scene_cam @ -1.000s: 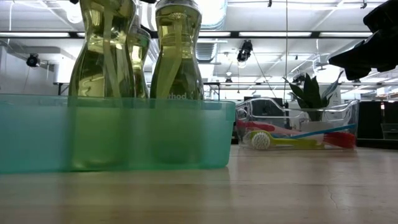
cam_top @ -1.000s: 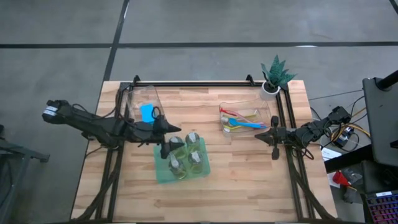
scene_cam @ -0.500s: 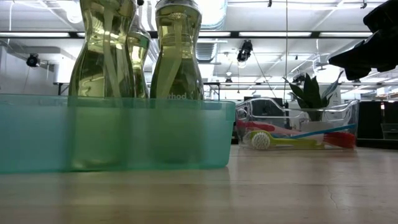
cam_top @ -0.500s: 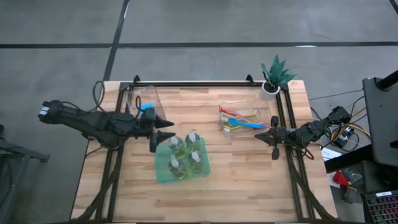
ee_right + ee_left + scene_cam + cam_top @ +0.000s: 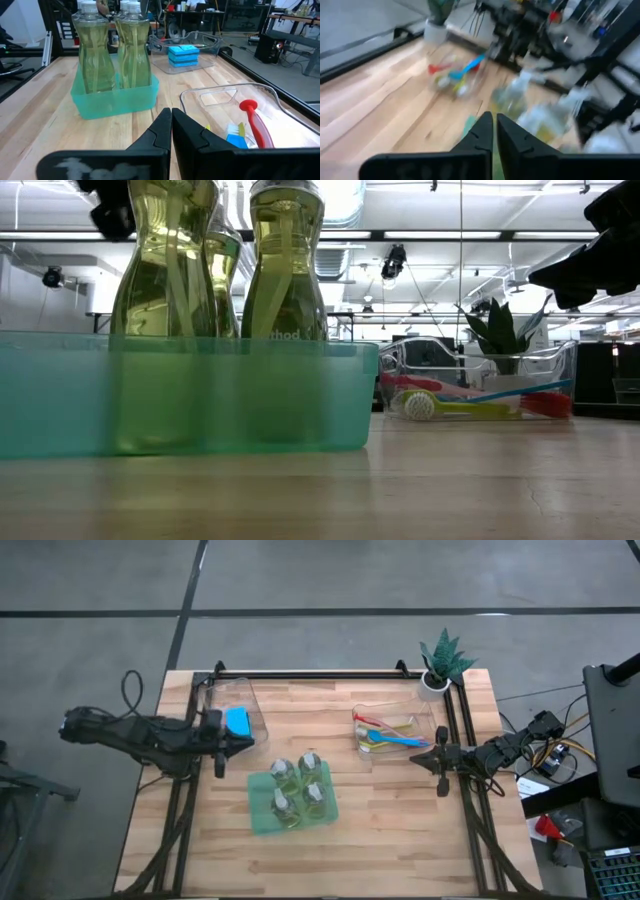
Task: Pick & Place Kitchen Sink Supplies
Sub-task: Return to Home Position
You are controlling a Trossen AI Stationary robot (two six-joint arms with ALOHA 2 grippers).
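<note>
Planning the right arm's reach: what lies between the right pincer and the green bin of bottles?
Nothing but bare tabletop between the right pincer and the green bin, as the high view shows; the clear brush bin sits off that line.

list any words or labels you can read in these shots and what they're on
"ethod": low on the nearest bottle in the low view. The start of the word is unclear, and the rim of the green bin sits right under it.
No text shows on the sponges or the brushes.
Anything written in the room behind the table is too small or blurred to read.
</note>
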